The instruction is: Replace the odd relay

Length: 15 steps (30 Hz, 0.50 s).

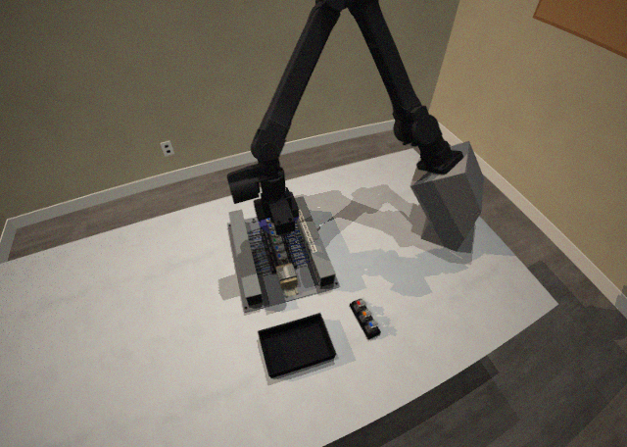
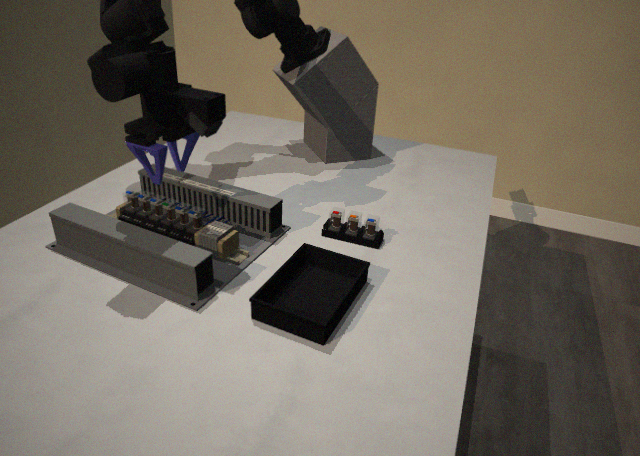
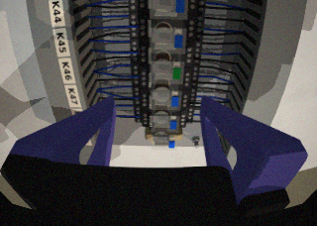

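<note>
The relay with the green button (image 1: 274, 240) (image 2: 165, 204) (image 3: 176, 72) sits in the row, with blue-button relays on both sides; in the wrist view all buttons are on the right. My gripper (image 2: 169, 176) (image 3: 158, 104) is open and empty, pointing down above the row's far part. Its fingertips stand apart on either side of the row in the wrist view, touching no relay. The spare with the blue button (image 1: 372, 324) (image 2: 371, 227) stands in the black holder (image 2: 351, 238) beside an orange-button spare (image 1: 364, 314) (image 2: 353, 222) and a red-button spare (image 1: 359, 303) (image 2: 336, 219). The black tray (image 2: 289, 324) is empty.
Tall grey wire ducts (image 1: 245, 260) (image 2: 129, 249) (image 1: 317, 250) (image 2: 258, 208) run along both sides of the row. A terminal block (image 1: 287, 274) (image 2: 214, 235) closes the near end. The arm's grey pedestal (image 1: 448, 204) (image 2: 341, 100) stands behind the holder.
</note>
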Each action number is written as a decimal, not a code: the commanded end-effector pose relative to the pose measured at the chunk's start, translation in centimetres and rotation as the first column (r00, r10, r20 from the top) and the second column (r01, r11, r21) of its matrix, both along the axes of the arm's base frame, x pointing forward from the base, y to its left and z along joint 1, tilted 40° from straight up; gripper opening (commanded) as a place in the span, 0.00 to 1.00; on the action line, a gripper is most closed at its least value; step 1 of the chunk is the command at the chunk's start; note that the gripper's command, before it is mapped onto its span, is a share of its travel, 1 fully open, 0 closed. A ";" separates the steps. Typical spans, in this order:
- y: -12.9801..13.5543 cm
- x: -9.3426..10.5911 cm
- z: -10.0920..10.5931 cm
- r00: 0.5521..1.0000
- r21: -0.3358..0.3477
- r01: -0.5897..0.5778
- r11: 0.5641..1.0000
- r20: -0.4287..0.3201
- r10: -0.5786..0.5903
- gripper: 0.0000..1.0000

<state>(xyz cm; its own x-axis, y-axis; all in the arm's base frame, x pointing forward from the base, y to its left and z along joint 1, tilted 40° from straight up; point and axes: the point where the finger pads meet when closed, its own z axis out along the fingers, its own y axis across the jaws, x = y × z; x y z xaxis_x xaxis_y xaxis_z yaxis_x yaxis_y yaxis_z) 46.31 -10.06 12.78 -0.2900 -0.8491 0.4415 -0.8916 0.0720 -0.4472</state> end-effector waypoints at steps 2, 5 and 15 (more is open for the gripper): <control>0.9 1.3 2.7 0.997 0.000 -0.017 1.000 0.077 0.017 0.59; 1.0 1.6 3.2 0.997 0.000 -0.018 1.000 0.081 0.018 0.59; 1.1 1.7 4.0 0.997 0.002 -0.013 1.000 0.077 0.013 0.59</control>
